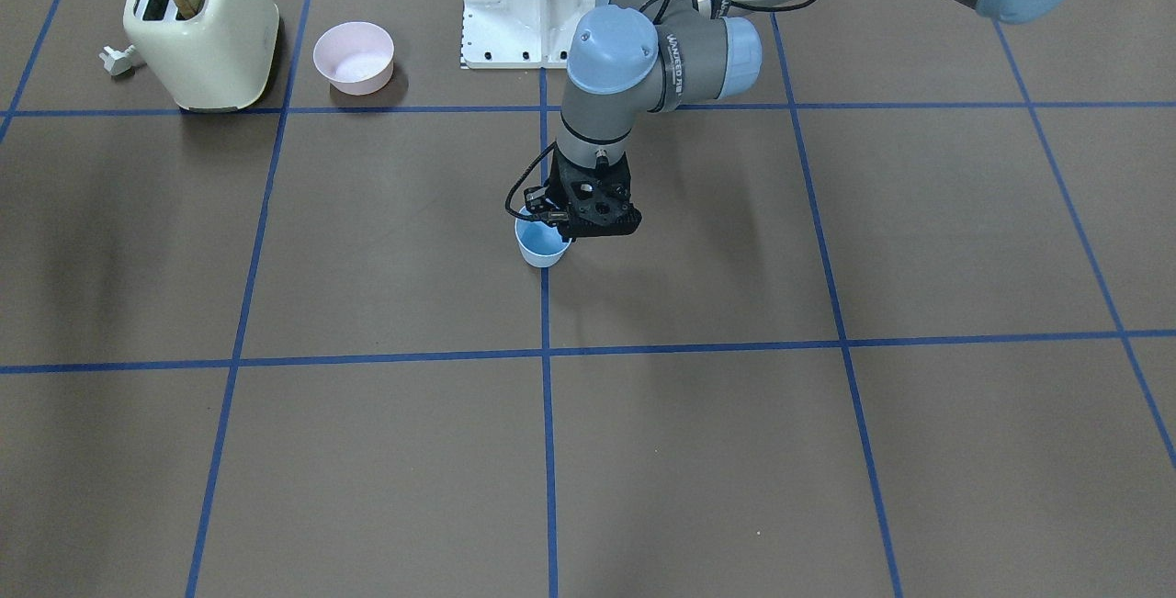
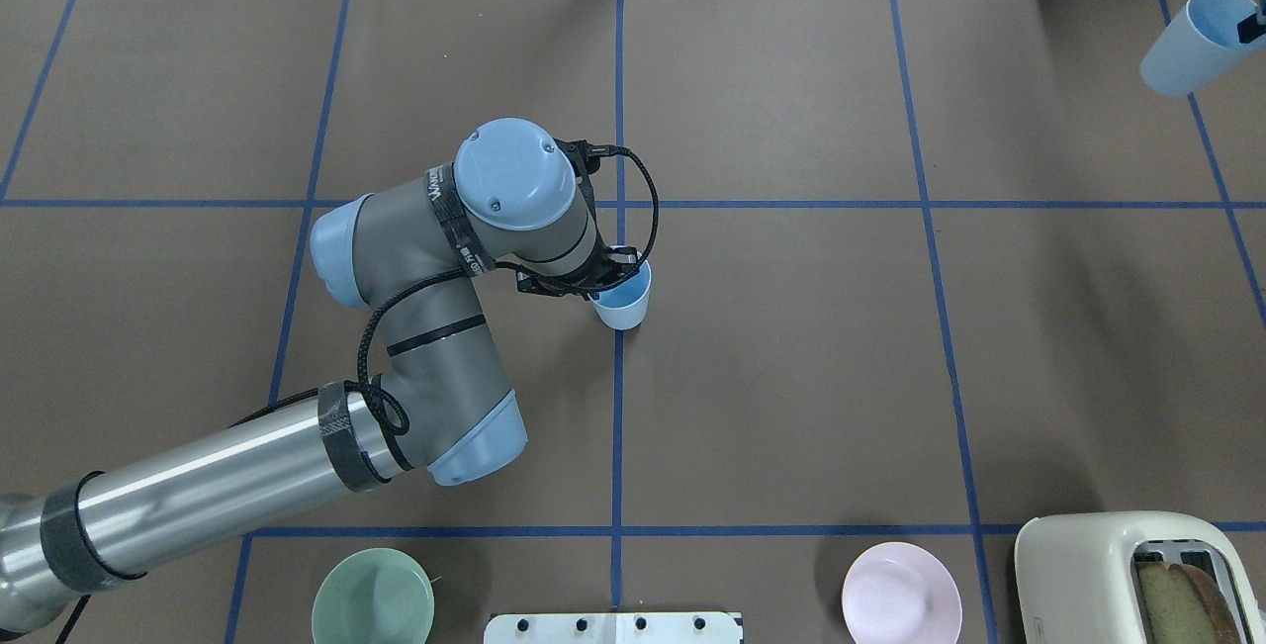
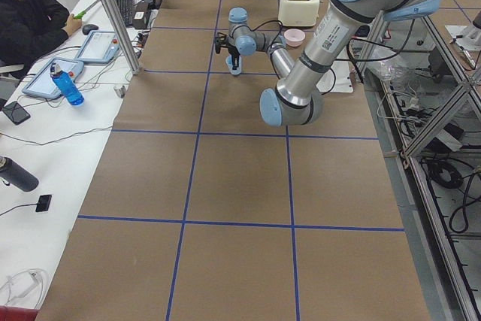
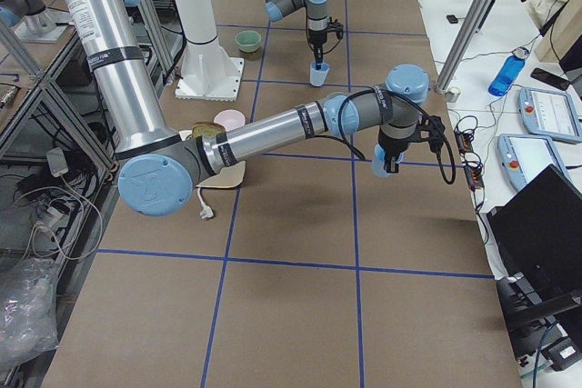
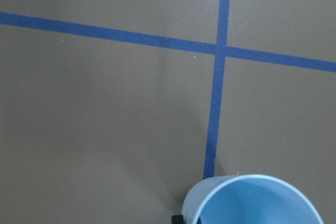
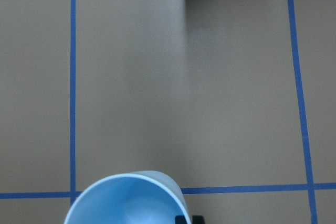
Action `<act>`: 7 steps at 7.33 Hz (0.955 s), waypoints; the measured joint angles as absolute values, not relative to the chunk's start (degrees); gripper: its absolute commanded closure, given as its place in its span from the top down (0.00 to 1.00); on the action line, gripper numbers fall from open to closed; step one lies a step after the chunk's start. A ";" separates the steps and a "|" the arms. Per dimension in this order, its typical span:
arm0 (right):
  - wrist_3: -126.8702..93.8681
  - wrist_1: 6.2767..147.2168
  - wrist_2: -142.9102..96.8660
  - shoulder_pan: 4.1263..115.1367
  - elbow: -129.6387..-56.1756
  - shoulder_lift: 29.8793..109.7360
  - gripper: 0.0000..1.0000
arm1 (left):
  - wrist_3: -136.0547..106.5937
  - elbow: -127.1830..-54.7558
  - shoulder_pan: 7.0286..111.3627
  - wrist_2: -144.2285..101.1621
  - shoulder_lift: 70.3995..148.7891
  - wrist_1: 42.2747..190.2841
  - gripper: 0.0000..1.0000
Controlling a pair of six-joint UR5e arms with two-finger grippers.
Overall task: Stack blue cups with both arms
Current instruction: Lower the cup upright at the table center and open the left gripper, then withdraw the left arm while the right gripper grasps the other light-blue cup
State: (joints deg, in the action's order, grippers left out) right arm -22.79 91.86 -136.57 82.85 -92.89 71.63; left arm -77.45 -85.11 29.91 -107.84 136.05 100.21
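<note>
One pale blue cup (image 1: 540, 246) is upright at the table's middle, on the blue centre line; it also shows in the overhead view (image 2: 624, 302). My left gripper (image 1: 562, 229) is shut on its rim, one finger inside and one outside. Whether the cup rests on the table or hangs just above it, I cannot tell. The second blue cup (image 2: 1185, 43) is held in the air at the far right edge by my right gripper (image 2: 1248, 27), which is shut on its rim. Each wrist view shows its own cup from above, the left one (image 5: 252, 202) and the right one (image 6: 126, 199).
A cream toaster (image 1: 200, 28) with toast stands near the robot's right side, with a pink bowl (image 1: 354, 57) beside it. A mint-green bowl (image 2: 373, 597) sits near the robot's left side. The white pedestal (image 1: 537, 1) stands between them. Operators' desks line the far edge.
</note>
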 measured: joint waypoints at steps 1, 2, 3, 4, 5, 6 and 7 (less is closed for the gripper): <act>-22.85 91.85 -136.55 82.84 -92.89 71.63 0.00 | -77.47 -84.85 29.80 -107.79 136.04 100.82 0.32; -22.90 91.83 -136.56 82.84 -92.88 71.63 0.00 | -77.39 -84.45 29.69 -107.76 135.93 101.93 0.71; -22.93 91.79 -136.57 82.82 -92.88 71.63 0.00 | -77.20 -84.16 29.62 -107.78 135.72 103.25 0.87; -22.96 91.77 -136.56 82.77 -92.88 71.63 0.00 | -76.98 -84.10 29.58 -107.81 135.52 104.23 0.97; -23.02 91.78 -136.54 82.74 -92.92 71.61 0.00 | -76.60 -84.19 29.57 -107.83 135.44 104.69 0.97; -23.64 91.81 -136.56 82.69 -93.01 71.25 0.00 | -75.76 -84.80 29.70 -107.92 135.36 104.72 0.97; -26.01 91.86 -136.59 82.17 -93.90 70.59 0.00 | -74.73 -86.48 30.55 -108.55 135.14 104.08 0.98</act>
State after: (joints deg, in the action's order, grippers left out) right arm -26.01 91.86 -136.59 82.17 -93.90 70.59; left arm -74.73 -86.48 30.55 -108.55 135.14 104.08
